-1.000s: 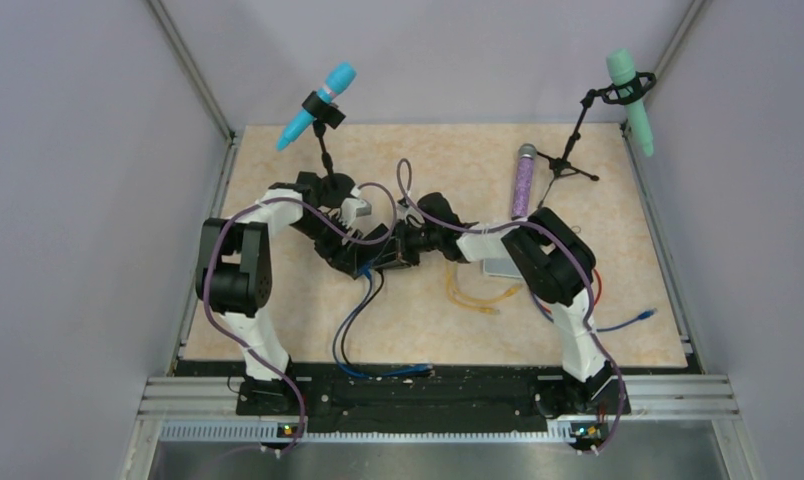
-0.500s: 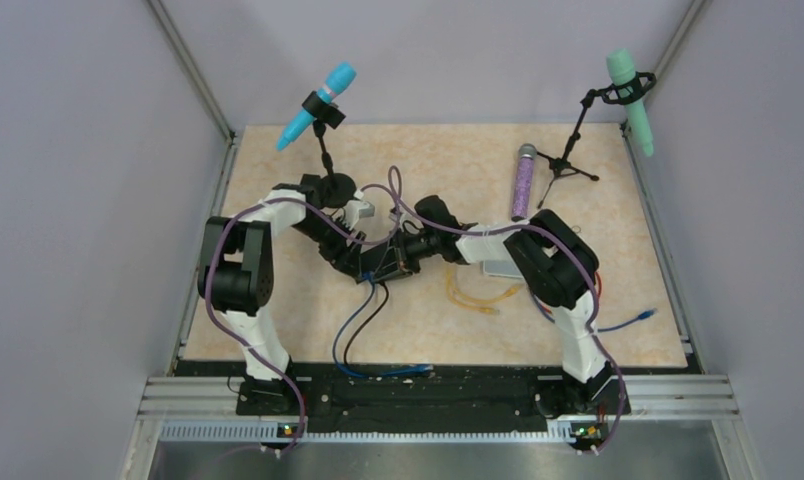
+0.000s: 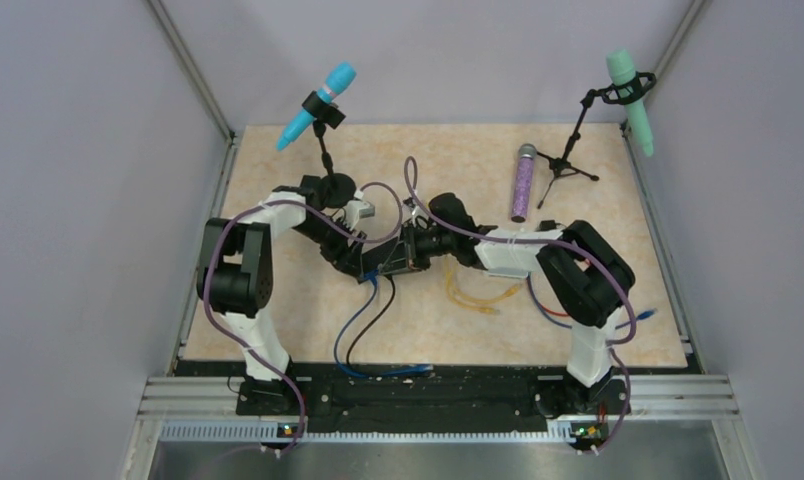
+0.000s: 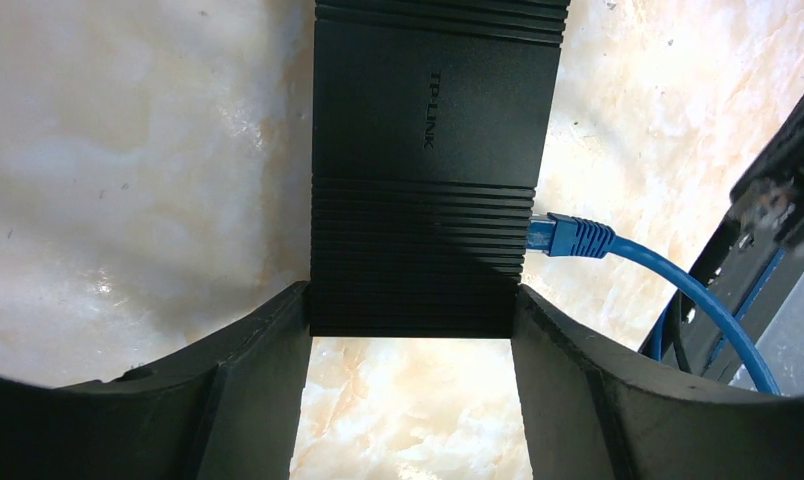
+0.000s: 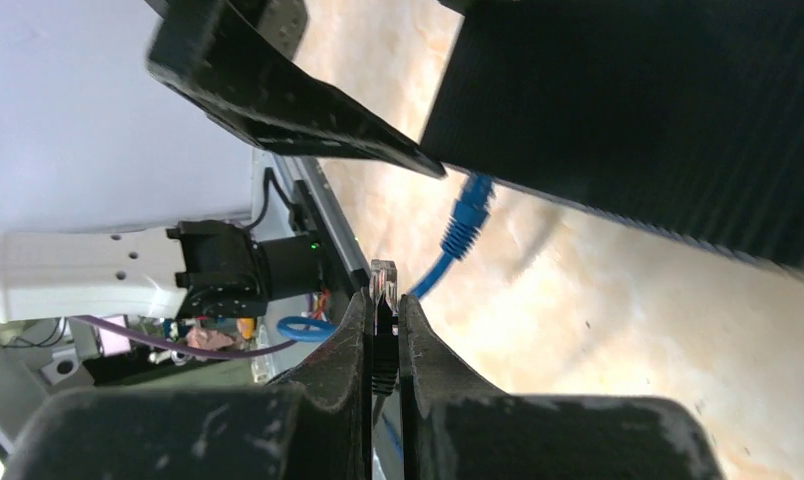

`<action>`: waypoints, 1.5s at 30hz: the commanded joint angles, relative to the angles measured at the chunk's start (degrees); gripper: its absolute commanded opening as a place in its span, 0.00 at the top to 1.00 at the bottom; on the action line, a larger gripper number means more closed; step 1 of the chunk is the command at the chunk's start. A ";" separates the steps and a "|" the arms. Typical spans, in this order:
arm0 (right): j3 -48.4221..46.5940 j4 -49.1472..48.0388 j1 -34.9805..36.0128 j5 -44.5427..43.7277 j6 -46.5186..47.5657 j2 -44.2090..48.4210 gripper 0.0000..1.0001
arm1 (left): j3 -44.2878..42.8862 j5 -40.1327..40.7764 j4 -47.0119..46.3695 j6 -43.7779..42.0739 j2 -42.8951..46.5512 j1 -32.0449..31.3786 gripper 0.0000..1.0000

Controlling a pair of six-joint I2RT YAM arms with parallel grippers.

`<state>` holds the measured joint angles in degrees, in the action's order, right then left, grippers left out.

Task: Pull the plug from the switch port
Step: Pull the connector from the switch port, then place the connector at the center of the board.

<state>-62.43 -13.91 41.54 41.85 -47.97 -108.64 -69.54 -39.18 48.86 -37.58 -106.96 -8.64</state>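
Observation:
The switch (image 4: 428,150) is a flat black ribbed box held tilted up off the marbled table; in the top view it (image 3: 388,260) sits between the two arms. My left gripper (image 4: 410,312) is shut on its near end, one finger against each side. A blue plug (image 4: 568,237) sits in a port on its right edge. My right gripper (image 5: 383,300) is shut on a black cable's plug (image 5: 383,282), whose clear tip sticks out past the fingers, clear of the switch (image 5: 658,120). The blue plug (image 5: 468,220) also shows in the right wrist view.
A blue microphone on a stand (image 3: 323,100) is at the back left. A green one (image 3: 628,85) is at the back right. A purple microphone (image 3: 523,180) lies flat. A yellow cable (image 3: 478,295) lies right of centre. Blue and black cables (image 3: 358,325) trail to the near edge.
My right arm's elbow has swung to the right and its gripper has drawn slightly right, away from the switch, with the black plug. The left gripper has stayed on the switch.

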 commanded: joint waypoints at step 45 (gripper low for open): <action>1.21 15.25 -5.93 -31.41 20.22 55.75 1.00 | 19.18 8.65 -39.37 24.62 41.62 8.29 0.01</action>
<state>-55.96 -3.75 36.18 17.58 -34.57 -56.51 -51.27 -32.88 19.11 -21.69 -68.49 -0.78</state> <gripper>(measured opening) 0.043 0.986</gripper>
